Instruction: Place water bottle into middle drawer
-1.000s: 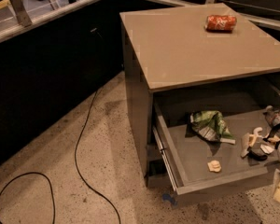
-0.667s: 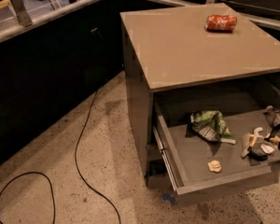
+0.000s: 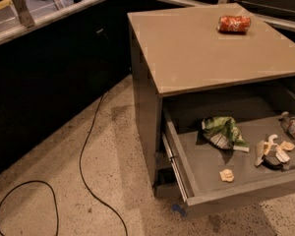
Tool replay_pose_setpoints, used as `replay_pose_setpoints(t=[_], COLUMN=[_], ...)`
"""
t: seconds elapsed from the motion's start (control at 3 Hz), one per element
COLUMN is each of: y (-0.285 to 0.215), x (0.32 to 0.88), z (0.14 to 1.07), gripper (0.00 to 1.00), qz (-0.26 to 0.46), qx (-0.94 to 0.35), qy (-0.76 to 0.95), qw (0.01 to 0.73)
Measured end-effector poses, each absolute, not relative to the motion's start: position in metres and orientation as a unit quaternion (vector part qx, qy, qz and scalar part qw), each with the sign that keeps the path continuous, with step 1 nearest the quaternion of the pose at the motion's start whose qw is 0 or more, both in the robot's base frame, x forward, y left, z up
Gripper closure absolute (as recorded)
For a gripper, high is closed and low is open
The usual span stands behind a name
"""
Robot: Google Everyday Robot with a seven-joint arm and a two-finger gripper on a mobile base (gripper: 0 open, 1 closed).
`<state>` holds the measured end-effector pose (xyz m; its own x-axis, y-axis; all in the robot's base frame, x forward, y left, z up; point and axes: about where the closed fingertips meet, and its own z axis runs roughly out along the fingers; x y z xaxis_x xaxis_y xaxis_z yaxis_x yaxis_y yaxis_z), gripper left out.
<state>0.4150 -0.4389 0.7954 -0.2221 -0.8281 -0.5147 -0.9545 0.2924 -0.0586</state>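
Observation:
The water bottle [image 3: 293, 125], small and clear with a coloured band, lies on its side in the open middle drawer [image 3: 236, 193], at the right edge of the view. My gripper [image 3: 271, 153] is out of view. Its pale fingers [image 3: 260, 153] stand apart and hold nothing. The bottle lies apart from them. My arm is out of view to the right.
A crumpled green chip bag [image 3: 223, 132] and a small beige scrap [image 3: 226, 175] lie in the drawer. A red soda can [image 3: 234, 24] lies on the cabinet top [image 3: 196, 48]. A black cable [image 3: 86, 166] snakes over the speckled floor to the left.
A pale part of my arm at the lower right edge has left the view. The gripper has moved up and sideways; the bottle and drawer stay where they were.

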Motion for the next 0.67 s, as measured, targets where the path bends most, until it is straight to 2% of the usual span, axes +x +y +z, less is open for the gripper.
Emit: replay_pose_setpoints(t=[0.33, 0.67], y=[-0.469, -0.495], x=[0.389, 0.313], z=[0.887, 0.971], gripper=[0.00, 0.00], qz=[0.067, -0.025], qx=[-0.567, -0.544], qy=[0.765, 0.743], qw=[0.297, 0.388])
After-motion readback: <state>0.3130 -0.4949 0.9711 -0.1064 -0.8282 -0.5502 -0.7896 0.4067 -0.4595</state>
